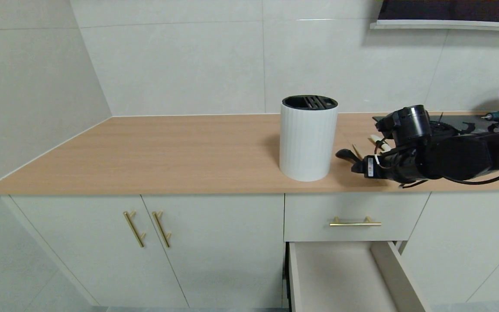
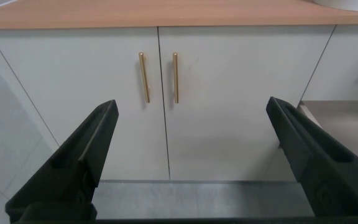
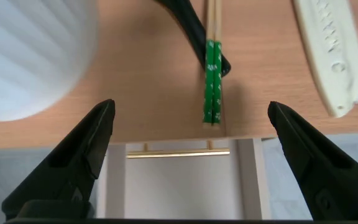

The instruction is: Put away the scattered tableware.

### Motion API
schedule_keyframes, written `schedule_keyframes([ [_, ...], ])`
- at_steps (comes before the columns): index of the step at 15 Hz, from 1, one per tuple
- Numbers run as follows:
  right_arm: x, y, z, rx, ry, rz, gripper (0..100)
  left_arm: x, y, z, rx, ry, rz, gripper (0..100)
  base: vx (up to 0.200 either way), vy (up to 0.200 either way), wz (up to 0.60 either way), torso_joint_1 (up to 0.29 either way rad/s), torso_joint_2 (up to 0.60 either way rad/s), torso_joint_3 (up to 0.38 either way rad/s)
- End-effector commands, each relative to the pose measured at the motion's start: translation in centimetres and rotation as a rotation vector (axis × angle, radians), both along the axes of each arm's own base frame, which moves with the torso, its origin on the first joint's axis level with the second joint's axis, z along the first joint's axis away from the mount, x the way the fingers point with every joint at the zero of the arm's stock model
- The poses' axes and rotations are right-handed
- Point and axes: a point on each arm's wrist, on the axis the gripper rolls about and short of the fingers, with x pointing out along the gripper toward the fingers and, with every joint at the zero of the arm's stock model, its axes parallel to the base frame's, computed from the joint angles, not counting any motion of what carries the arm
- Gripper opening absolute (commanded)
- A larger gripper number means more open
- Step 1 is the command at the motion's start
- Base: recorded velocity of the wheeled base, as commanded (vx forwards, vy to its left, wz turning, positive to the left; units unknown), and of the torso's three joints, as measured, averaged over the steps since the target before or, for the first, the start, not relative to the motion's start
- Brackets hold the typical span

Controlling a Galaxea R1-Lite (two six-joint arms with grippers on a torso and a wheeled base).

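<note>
1. Right end effector: fingers spread wide, empty, poised over the front edge of the surface.
2. Chopsticks: green-ended pair lying flat together under that gap, ends near the edge, touching a black utensil.
3. Cream utensil: lies apart from both.
4. Holder: white, upright, slotted top, just beside the utensils.
5. Drawer: open below the surface.
6. Left end effector: open, empty, low before the cabinet doors.
7. Hazards: the closing fingers may catch only one flat stick or also trap the black utensil. A nudge could send sticks off the edge. A wide swing could tip the holder.
</note>
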Motion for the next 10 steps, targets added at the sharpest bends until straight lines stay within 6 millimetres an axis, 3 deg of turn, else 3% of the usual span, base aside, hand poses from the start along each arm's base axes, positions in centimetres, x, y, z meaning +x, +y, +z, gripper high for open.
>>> schedule_keyframes([
  [1,0.7,-0.1,-1.1,-0.007,0.025,-0.007,100,0.0,0.0,0.0,0.0,0.0,0.0,100,0.0,0.0,0.0,0.0,0.0,0.0],
  [8,1.8,-0.9,-1.9,-0.004,0.017,-0.033,100,0.0,0.0,0.0,0.0,0.0,0.0,100,0.0,0.0,0.0,0.0,0.0,0.0],
  [9,1.8,-0.9,-2.0,-0.006,0.021,-0.033,0,0.0,0.0,0.0,0.0,0.0,0.0,100,0.0,0.0,0.0,0.0,0.0,0.0],
  [10,1.8,-0.9,-2.1,-0.005,0.022,-0.031,0,0.0,0.0,0.0,0.0,0.0,0.0,100,0.0,0.0,0.0,0.0,0.0,0.0],
])
